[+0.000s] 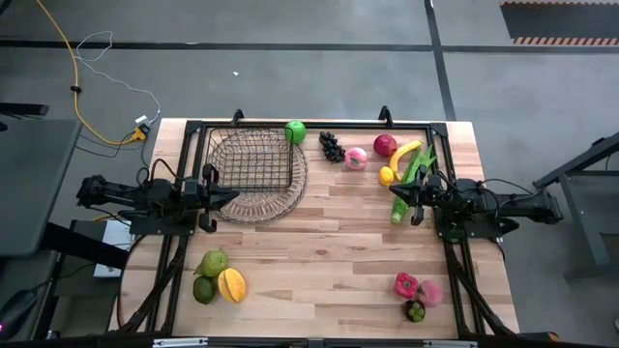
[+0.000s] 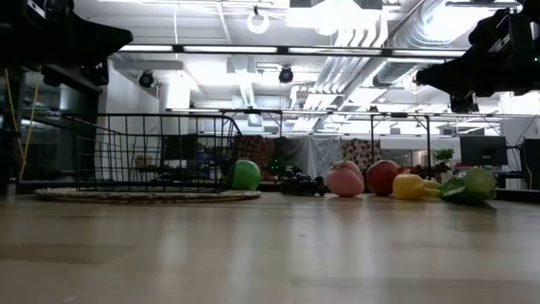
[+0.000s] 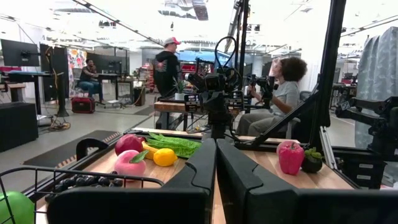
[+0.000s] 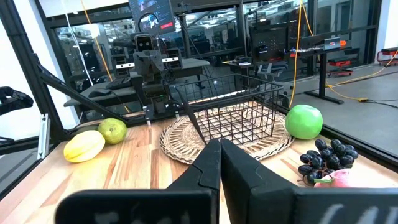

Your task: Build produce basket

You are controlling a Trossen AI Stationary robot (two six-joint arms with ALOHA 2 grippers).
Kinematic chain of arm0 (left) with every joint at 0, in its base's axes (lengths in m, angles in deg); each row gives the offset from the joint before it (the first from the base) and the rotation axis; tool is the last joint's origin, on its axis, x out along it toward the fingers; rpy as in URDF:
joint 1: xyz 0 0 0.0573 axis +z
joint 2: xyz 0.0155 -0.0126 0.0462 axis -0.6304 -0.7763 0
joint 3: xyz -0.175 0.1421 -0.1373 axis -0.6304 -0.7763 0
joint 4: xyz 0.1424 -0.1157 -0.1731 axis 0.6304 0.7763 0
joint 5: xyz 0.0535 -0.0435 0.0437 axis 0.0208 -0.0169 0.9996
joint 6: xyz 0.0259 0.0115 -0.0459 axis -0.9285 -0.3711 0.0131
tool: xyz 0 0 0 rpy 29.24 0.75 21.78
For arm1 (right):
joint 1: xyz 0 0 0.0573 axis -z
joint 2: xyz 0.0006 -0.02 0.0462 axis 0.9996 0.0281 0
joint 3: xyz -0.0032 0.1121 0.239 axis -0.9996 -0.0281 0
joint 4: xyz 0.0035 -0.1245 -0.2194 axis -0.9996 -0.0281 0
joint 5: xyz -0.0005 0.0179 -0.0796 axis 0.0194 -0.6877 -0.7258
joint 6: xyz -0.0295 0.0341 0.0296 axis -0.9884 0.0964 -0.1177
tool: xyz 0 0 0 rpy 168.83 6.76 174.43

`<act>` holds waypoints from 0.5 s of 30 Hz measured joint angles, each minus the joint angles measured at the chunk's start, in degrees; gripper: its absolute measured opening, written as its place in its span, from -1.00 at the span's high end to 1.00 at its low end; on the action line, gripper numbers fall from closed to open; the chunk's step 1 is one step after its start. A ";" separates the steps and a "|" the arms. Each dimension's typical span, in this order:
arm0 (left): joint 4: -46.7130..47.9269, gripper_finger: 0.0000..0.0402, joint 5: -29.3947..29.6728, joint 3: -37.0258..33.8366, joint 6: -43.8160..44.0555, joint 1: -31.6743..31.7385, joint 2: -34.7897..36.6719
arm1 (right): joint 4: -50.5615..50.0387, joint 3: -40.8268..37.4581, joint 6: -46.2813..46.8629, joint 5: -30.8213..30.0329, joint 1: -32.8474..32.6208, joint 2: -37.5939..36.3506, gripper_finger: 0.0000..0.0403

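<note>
While both claws hover closed | basket (image 1: 257,174) empty | produce (image 1: 357,158) outside

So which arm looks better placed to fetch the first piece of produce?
Probably the right: its shut end effector hovers beside the green stalks and banana; the left end effector sits over the basket rim.

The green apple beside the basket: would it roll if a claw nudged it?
Probably. The green apple looks round and smooth, sitting free on the flat table. Pushed toward the basket, it would likely stop against the wire side.
</note>
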 joint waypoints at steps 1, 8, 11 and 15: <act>-0.01 0.98 0.01 0.00 0.00 0.00 0.00 | 0.02 -0.01 -0.01 0.00 0.01 0.00 1.00; -0.84 0.98 1.06 0.00 -0.01 0.01 0.00 | 0.02 -0.01 -0.01 0.00 0.01 0.00 1.00; -4.83 0.98 1.76 0.01 0.31 0.01 0.00 | 0.02 0.00 0.00 0.02 0.00 0.00 1.00; -10.52 0.93 0.48 0.01 0.42 -0.01 -0.45 | 0.01 -0.01 0.00 0.01 0.00 0.00 1.00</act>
